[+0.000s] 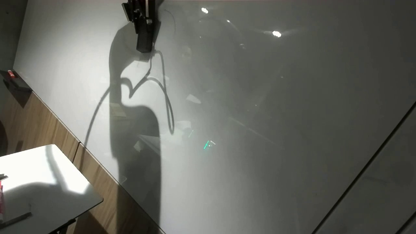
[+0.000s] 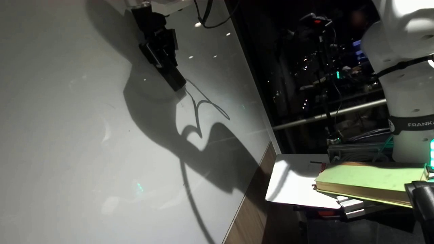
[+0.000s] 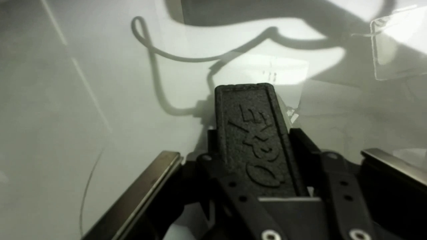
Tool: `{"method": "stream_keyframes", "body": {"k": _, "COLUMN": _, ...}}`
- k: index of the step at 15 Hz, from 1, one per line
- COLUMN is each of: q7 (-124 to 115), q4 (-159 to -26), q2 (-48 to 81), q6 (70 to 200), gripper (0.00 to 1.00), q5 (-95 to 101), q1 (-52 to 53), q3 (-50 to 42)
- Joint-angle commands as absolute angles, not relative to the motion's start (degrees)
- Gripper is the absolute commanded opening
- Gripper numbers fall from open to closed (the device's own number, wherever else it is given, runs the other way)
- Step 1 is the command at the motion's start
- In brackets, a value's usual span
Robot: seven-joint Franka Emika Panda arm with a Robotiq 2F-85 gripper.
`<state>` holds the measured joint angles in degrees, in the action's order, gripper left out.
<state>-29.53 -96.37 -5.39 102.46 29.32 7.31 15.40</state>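
Observation:
My gripper (image 3: 257, 141) is shut on a dark grey block eraser (image 3: 248, 110) with raised lettering that looks like "EXPO". The fingers press its two long sides, and its far end sticks out past the fingertips. In both exterior views the gripper (image 1: 139, 14) (image 2: 159, 51) is at the top, with the eraser (image 1: 145, 39) (image 2: 174, 79) pointing down along a large white board (image 1: 243, 182) (image 2: 51, 152). The eraser is close to the board; I cannot tell if it touches. A thin dark curved line (image 3: 87, 186) shows on the board in the wrist view.
The arm and a cable cast broad shadows on the board. A wood panel (image 1: 48, 117) runs along its lower edge. A small white table (image 1: 65, 185) stands beside it, with a thick green book (image 2: 369, 174) and the robot's base (image 2: 410, 142) nearby. A dark holder (image 1: 19, 83) bears a red marker (image 1: 11, 74).

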Motion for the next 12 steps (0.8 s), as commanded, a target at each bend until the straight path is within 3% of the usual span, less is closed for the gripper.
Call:
{"method": "stream_keyframes", "body": {"k": 1, "q7": -31.7, "q4": -92.6, "q2": 0.2, "q6": 108.3, "gripper": 0.29, "q5": 30.9, "q1": 9.3, "q3": 15.7}}
{"method": "stream_keyframes", "body": {"k": 12, "q7": -31.8, "q4": -99.7, "q2": 0.1, "q6": 114.0, "gripper": 0.29, "q5": 33.3, "q1": 10.1, "q3": 13.9}}
